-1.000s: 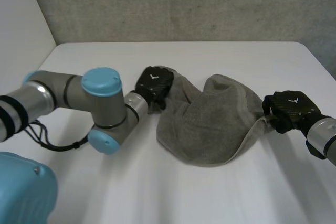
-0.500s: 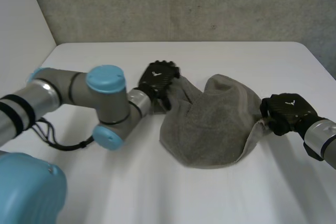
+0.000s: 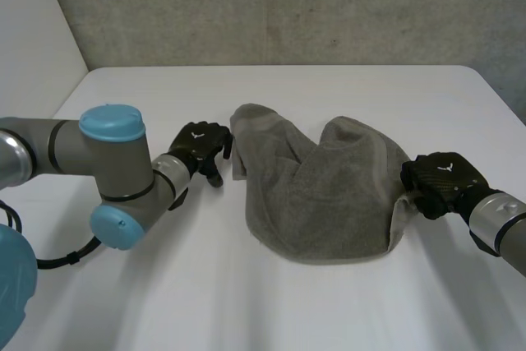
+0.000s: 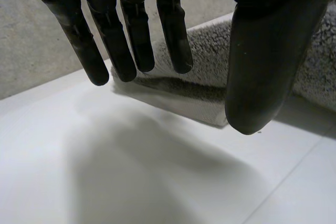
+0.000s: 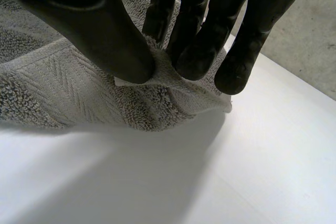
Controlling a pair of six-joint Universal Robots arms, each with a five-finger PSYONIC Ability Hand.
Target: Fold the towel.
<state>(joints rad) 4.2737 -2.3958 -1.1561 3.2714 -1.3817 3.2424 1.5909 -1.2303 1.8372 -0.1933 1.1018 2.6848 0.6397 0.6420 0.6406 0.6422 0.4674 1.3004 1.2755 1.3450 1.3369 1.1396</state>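
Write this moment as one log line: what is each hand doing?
task: fold towel | left hand: open, beside towel's edge, holding nothing | right hand: pinching opposite towel edge | towel: bunched on table, unfolded

Head looks down — wrists near towel.

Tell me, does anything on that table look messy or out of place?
Yes: the towel is a rumpled heap with humps and creases, not spread flat on the table. The right robot hand pinches one edge, while the left robot hand is open beside the opposite end, holding nothing.
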